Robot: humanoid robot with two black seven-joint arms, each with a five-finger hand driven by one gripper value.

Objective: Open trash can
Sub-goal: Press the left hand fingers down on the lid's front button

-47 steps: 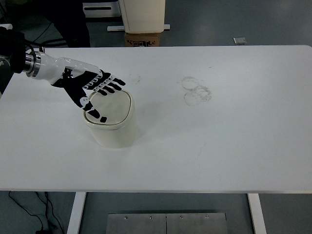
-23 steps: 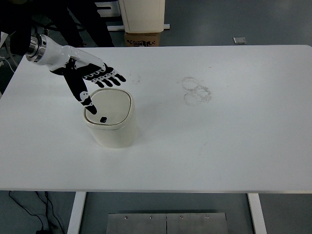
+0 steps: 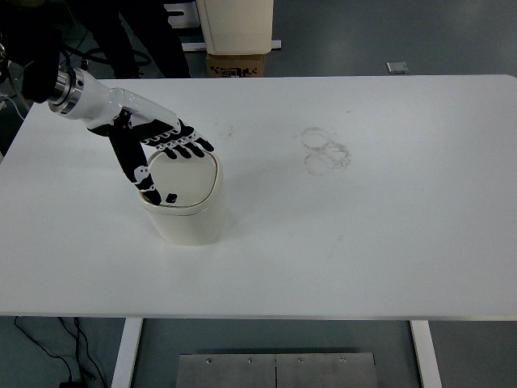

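Observation:
A cream trash can (image 3: 187, 214) stands on the left half of the white table (image 3: 363, 242), its lid (image 3: 190, 179) down and a small black button near the lid's front edge. My left hand (image 3: 161, 153) reaches in from the upper left and hovers over the lid's back left part, fingers spread flat. Its thumb points down toward the lid's front left, close to the button. The fingers hold nothing. The right arm does not show.
Faint ring marks (image 3: 325, 149) stain the table right of centre. Behind the table's far edge stand a cardboard box (image 3: 237, 65) and a white unit (image 3: 235, 24). A person's dark legs (image 3: 121, 32) are at the upper left.
The left hand drew back and up off the lid, then came down over the can's back left again, thumb near the button. The lid stays down.

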